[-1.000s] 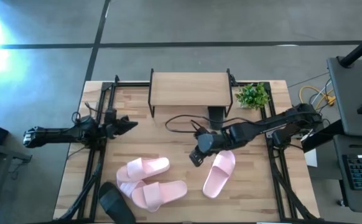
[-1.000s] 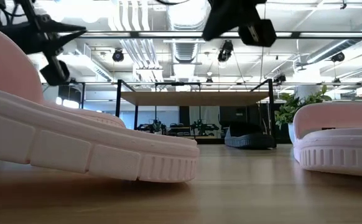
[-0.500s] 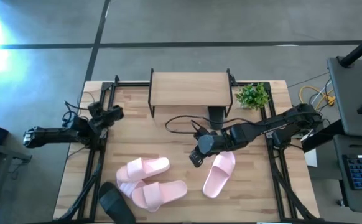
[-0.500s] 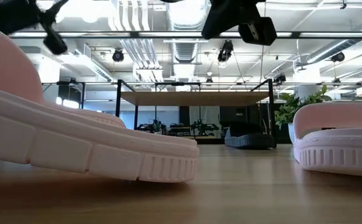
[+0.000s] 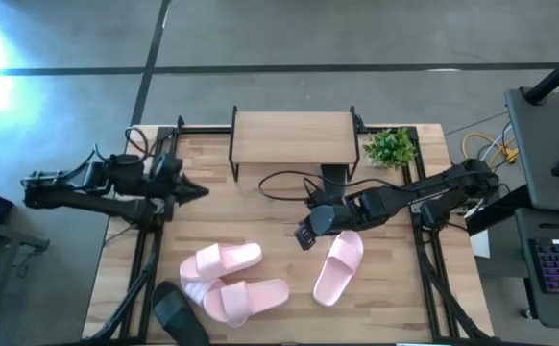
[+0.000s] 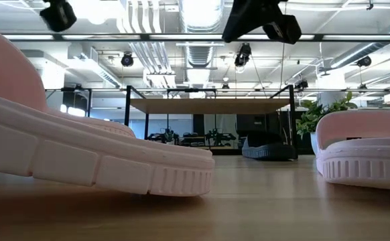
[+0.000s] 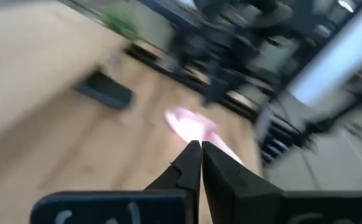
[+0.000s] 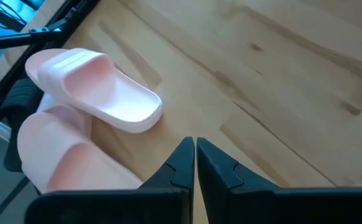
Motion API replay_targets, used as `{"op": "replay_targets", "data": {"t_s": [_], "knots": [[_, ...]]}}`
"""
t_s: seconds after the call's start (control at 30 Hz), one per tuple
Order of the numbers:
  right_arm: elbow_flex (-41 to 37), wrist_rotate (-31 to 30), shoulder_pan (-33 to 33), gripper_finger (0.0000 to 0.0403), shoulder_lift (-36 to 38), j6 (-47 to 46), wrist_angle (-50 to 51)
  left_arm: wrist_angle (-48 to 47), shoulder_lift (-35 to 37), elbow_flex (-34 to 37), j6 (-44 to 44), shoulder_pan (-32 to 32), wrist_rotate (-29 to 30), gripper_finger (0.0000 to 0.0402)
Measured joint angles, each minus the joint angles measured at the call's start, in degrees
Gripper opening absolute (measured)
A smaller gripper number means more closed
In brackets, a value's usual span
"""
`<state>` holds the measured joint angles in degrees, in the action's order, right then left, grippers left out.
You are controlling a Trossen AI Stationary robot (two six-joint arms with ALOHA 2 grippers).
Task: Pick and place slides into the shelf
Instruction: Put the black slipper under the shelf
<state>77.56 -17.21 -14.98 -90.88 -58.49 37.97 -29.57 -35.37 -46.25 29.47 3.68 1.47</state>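
Three pale pink slides [image 5: 227, 259] [image 5: 246, 298] [image 5: 191, 286] lie overlapping at the table's near left, with a black slide [image 5: 179, 312] at the near edge. A fourth pink slide [image 5: 339, 267] lies sole-down right of centre. Another black slide [image 5: 332, 178] [image 6: 269, 148] sits under the shelf [image 5: 294, 137] at the far edge. My right gripper [image 5: 303, 235] [image 8: 195, 149] hovers shut and empty above the table, just left of the fourth pink slide. My left gripper [image 5: 198, 190] [image 7: 199, 152] is shut and empty, in the air over the table's left part.
A small green plant [image 5: 390, 147] stands right of the shelf. A black cable [image 5: 279, 183] loops over the table in front of the shelf. Black frame rails [image 5: 150, 240] run along both table sides. Bare wood lies between the pink slides and the shelf.
My left gripper has risen, drawn back toward the table's left edge while turning, then swung out again to point toward the right. Its fingers stay shut. My right gripper has hardly moved. No slide has moved.
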Motion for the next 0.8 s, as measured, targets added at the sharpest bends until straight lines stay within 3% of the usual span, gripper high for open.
{"op": "replay_targets", "data": {"t_s": [0.07,0.27,0.37,0.53,0.63,0.8], "knots": [[0.00,0.00,0.04,0.0011,0.01,0.19,0.31,0.64,-2.71,-1.63,0.30,2.40,-2.89,0.0000],[0.00,-0.27,0.59,0.0011,0.05,0.40,0.81,-0.92,-10.17,-4.30,4.25,12.46,-1.97,0.0000],[0.00,-0.87,0.88,0.0011,0.05,0.03,0.80,-7.36,-13.45,-6.08,8.23,18.84,3.12,0.0000],[0.00,-0.87,0.94,0.0011,0.08,-0.95,0.81,-21.81,-17.47,-12.19,19.50,32.71,16.97,0.0000],[0.00,-0.87,0.87,0.0011,0.08,-1.81,0.80,-24.03,-21.02,-15.16,24.03,40.32,23.87,0.0000],[0.00,-0.87,0.87,0.0011,0.08,-2.14,0.82,-25.15,-27.52,-18.32,24.71,47.11,26.65,0.0000]]}}
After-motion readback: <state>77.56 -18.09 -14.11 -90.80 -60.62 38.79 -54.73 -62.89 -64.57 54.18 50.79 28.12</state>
